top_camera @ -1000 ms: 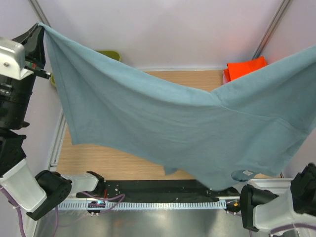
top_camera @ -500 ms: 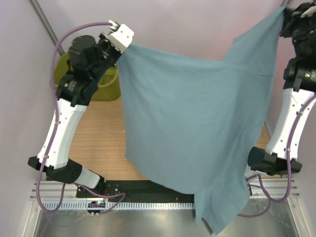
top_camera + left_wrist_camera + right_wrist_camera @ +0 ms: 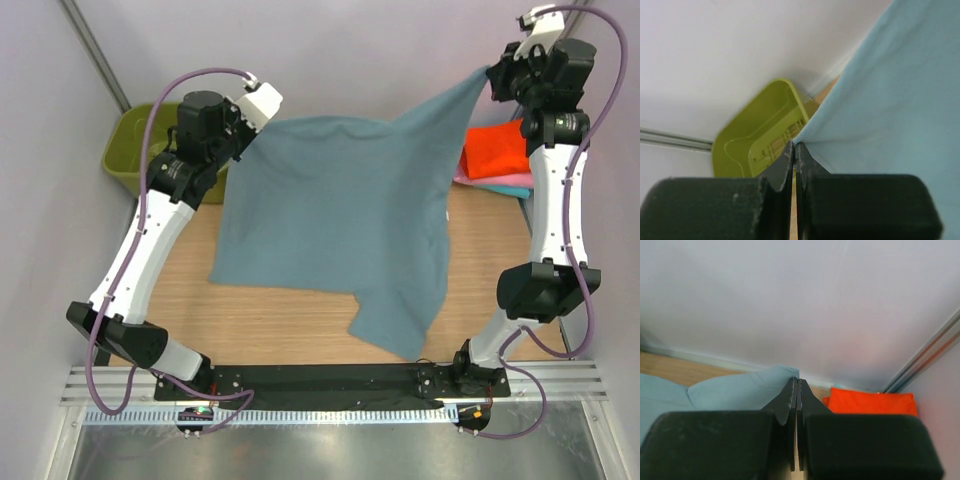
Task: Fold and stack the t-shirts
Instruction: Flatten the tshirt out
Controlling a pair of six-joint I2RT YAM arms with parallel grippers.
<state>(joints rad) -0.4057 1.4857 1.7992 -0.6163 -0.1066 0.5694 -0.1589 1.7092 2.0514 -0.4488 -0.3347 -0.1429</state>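
Note:
The large dusty blue-grey t-shirt [image 3: 340, 220] hangs spread between both arms, its lower part resting on the wooden table [image 3: 260, 315]. My left gripper [image 3: 245, 125] is shut on its upper left corner [image 3: 805, 135]. My right gripper [image 3: 490, 75] is shut on its upper right corner [image 3: 785, 374]. A stack of folded shirts lies at the back right, bright orange [image 3: 495, 150] on top, pink [image 3: 505, 181] and a teal edge below. The orange shirt also shows in the right wrist view [image 3: 870, 404].
The olive-green plastic basket [image 3: 135, 150] stands at the back left corner, also in the left wrist view [image 3: 760, 135]. Pale walls close the back and sides. A black rail and metal strip [image 3: 320, 385] run along the near edge.
Both arms have come down toward the table, carrying the shirt. It has gone from hanging high to draping with its lower part on the table.

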